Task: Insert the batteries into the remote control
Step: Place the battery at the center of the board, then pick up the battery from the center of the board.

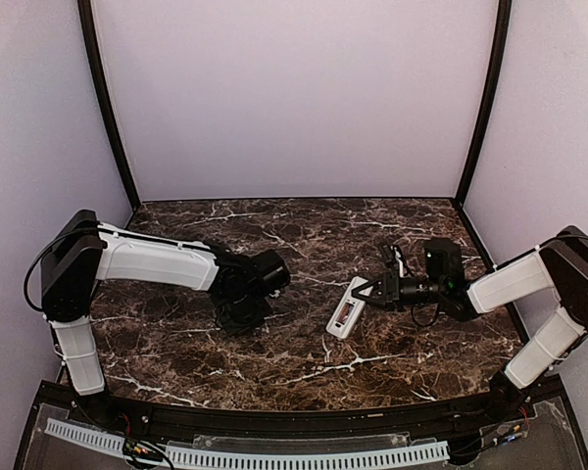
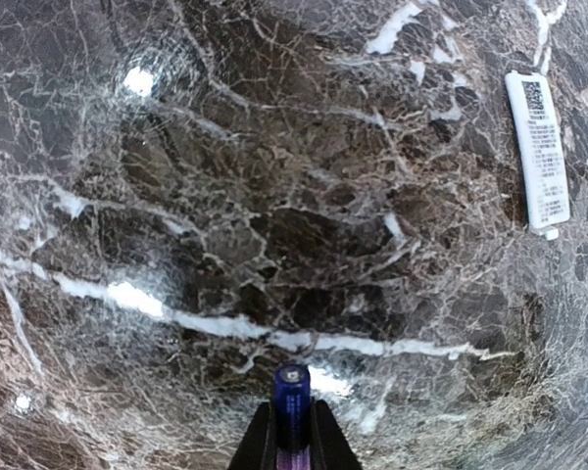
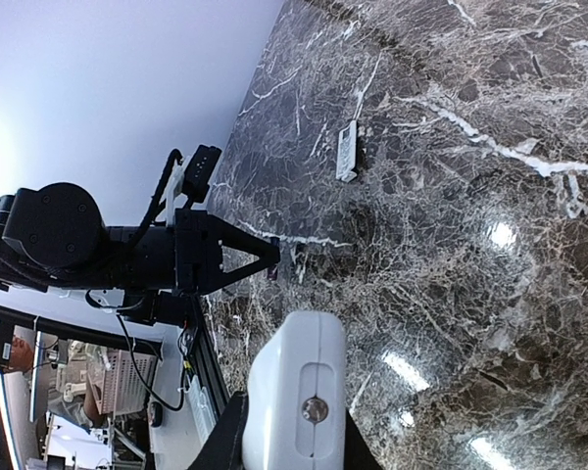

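Battery (image 2: 292, 392) first: at left, my left gripper (image 2: 292, 426) pinches one slim bluish-purple cell by its rear. Its nose points out over the dark marble table (image 1: 176, 352), and the jaws press tight against its sides. To the right in that wrist view, a narrow white labelled panel (image 2: 539, 152) lies flat on the marble. I take it to be the bay's cover, already off. Centre-right, the remote control (image 1: 346, 309), a small white oblong, sits at an angle with its open recessed bay turned up to the overhead camera. Something reddish shows inside, but I cannot tell whether a cell is already seated. My right gripper (image 1: 370, 294) is clamped on the handset's right-hand end, steadying it. Whether the body rests on the table or hangs just above it, I cannot tell. I judge this the carry-over stage, with one cell in hand and well apart from the bay. Next I must bring it across, line its length up with the slot, match polarity and press it against the spring without nudging the handset loose.
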`<action>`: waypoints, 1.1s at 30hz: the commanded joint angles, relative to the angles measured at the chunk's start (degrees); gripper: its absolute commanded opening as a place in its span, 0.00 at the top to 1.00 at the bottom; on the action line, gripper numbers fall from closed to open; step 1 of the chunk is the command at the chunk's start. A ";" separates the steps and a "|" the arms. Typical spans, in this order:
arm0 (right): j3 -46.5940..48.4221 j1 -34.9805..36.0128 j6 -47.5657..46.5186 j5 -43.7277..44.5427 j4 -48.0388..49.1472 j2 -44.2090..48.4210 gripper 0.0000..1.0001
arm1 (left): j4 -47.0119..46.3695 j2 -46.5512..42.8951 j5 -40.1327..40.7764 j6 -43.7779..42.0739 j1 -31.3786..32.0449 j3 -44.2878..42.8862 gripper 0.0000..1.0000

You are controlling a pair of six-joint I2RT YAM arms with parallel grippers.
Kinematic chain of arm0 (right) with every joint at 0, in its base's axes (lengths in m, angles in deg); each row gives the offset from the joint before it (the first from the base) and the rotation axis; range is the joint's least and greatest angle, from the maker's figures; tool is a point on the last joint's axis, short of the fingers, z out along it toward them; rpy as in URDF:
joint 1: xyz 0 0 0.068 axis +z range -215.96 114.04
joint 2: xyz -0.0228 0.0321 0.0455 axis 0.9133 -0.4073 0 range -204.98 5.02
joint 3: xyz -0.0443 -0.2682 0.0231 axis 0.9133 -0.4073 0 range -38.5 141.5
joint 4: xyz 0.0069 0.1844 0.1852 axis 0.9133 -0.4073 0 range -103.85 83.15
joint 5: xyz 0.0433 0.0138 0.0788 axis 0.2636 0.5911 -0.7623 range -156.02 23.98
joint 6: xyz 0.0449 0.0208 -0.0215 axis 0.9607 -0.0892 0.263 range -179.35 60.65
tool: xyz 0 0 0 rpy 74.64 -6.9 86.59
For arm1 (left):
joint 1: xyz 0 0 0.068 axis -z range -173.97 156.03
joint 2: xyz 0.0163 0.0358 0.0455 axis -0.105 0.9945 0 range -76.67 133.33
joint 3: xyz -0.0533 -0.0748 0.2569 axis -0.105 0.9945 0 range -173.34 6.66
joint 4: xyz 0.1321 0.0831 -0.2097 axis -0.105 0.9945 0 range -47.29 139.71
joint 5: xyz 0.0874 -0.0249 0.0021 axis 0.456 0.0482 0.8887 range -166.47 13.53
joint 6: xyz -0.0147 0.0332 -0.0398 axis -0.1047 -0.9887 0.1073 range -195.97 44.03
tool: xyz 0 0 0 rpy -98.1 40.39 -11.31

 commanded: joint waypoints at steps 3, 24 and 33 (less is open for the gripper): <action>0.42 -0.34 -1.32 -1.02 0.18 1.61 1.00 | -1.49 1.06 -1.80 1.44 -0.56 1.26 0.85; -0.16 -1.06 -3.61 -2.83 1.22 4.52 1.00 | -11.32 -23.98 -14.73 -81.81 -7.00 6.75 0.11; 0.52 -1.04 -9.51 -0.88 -3.82 8.75 1.00 | -8.11 -24.90 -24.41 -124.37 -7.55 12.33 0.16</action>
